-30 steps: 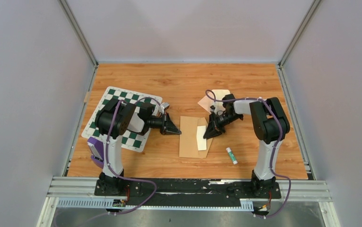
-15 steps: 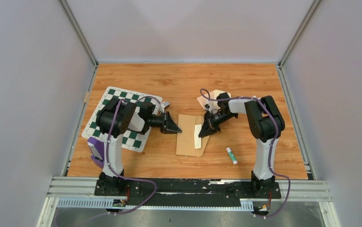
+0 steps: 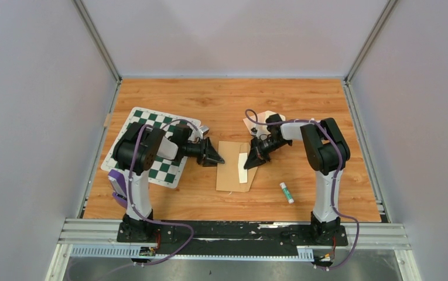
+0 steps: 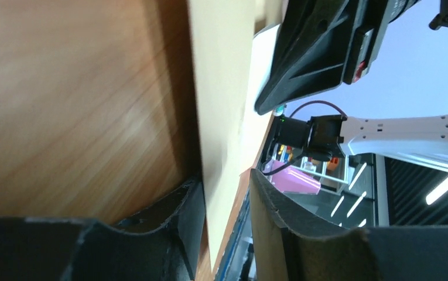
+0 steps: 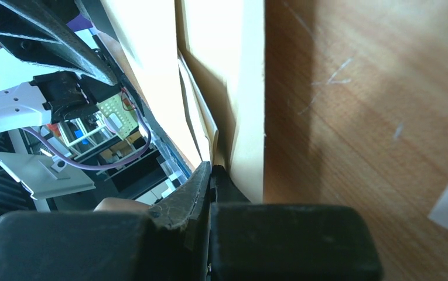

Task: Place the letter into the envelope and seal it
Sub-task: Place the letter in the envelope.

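Observation:
A tan envelope (image 3: 230, 172) lies flat at the table's middle. A narrow pale cream sheet, the letter (image 3: 243, 161), rests along its right part; no printed border shows. My right gripper (image 3: 248, 163) is shut at that right edge. In the right wrist view its jaws (image 5: 211, 167) pinch thin paper layers where the letter (image 5: 227, 58) meets the envelope (image 5: 142, 52). My left gripper (image 3: 218, 160) sits at the envelope's upper left edge. Seen from the left wrist, its jaws (image 4: 224, 175) stand apart with the envelope's edge (image 4: 221, 88) between them, loose.
A green-and-white chequered mat (image 3: 151, 146) lies under the left arm. A glue stick (image 3: 286, 192) lies to the lower right of the envelope. Loose cream and tan paper pieces (image 3: 262, 120) sit behind the right arm. A purple object (image 3: 118, 182) stands by the left base.
My right gripper has closed and moved left, and the envelope slid left with it. The left jaws have opened around the envelope's left edge.

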Robot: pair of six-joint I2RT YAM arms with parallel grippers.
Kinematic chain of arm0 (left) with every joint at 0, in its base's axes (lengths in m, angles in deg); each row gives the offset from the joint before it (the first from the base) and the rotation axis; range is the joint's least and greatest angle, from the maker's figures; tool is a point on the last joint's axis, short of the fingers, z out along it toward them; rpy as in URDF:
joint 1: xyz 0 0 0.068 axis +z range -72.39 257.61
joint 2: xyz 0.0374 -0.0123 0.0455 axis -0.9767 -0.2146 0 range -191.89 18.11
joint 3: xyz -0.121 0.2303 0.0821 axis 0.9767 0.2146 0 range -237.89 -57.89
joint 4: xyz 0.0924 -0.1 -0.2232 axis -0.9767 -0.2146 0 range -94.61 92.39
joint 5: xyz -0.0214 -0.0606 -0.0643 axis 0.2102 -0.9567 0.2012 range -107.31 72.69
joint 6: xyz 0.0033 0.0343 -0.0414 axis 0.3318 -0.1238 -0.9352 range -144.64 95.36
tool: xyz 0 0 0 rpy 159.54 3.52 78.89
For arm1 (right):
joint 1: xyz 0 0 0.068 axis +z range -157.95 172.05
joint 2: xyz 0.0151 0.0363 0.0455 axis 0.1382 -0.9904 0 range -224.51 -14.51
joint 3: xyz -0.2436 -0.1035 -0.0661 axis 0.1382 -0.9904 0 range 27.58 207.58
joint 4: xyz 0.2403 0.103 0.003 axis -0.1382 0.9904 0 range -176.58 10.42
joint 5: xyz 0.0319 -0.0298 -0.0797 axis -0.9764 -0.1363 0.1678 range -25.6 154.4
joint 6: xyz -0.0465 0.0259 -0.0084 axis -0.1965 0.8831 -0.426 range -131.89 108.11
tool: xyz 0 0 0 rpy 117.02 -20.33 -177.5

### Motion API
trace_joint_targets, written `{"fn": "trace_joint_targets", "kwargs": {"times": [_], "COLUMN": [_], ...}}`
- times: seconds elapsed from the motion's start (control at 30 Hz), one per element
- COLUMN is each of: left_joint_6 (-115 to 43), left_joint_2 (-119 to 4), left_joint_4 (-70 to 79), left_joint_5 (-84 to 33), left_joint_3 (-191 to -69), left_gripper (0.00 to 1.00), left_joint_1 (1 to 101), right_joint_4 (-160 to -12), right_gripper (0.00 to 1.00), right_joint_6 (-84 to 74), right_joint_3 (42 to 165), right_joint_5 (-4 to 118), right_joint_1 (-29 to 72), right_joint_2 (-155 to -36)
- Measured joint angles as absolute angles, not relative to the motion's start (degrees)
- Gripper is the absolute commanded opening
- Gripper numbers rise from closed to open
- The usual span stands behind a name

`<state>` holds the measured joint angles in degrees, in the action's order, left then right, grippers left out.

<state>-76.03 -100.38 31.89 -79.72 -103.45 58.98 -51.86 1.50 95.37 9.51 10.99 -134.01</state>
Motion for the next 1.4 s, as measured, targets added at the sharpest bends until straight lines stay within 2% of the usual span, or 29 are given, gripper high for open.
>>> {"fn": "trace_joint_targets", "kwargs": {"times": [0.17, 0.27, 0.4, 0.63, 0.83, 1.13, 1.33, 1.4], "left_joint_6": [-73.3, -72.8, -71.1, -69.4, -70.1, -73.7, -79.6, -80.6], "left_joint_2": [-96.0, -95.4, -96.2, -100.1, -101.0, -100.9, -100.4, -100.4], "left_joint_4": [25.5, 24.5, 25.5, 30.5, 32.1, 35.0, 41.6, 42.7], "left_joint_5": [-76.3, -75.4, -75.4, -79.2, -80.5, -80.6, -77.0, -76.2], "left_joint_3": [-100.3, -99.2, -99.3, -101.2, -101.3, -100.4, -97.9, -97.7], "left_gripper": [0.3, 0.15, 0.1, 0.14, 0.28, 0.29, 0.29, 0.33], "left_joint_1": [60.1, 60.6, 60.7, 61.2, 61.4, 61.4, 60.4, 60.2], "right_joint_4": [-53.0, -53.5, -54.0, -55.3, -57.2, -60.3, -60.4, -60.0], "right_gripper": [0.0, 0.0, 0.0, 0.0, 0.0, 0.0, 0.1, 0.14], "right_joint_6": [1.5, 1.5, 1.4, 1.2, 1.1, 4.3, 9.8, 10.8], "right_joint_3": [95.0, 94.9, 94.7, 96.8, 96.6, 94.9, 89.1, 89.8], "right_joint_5": [9.5, 9.5, 9.3, 8.1, 6.6, 6.8, 9.4, 9.8], "right_joint_1": [11.0, 11.0, 11.1, 12.4, 12.7, 13.2, 14.3, 14.5], "right_joint_2": [-134.0, -134.1, -134.1, -136.2, -136.7, -135.7, -130.4, -130.4]}}
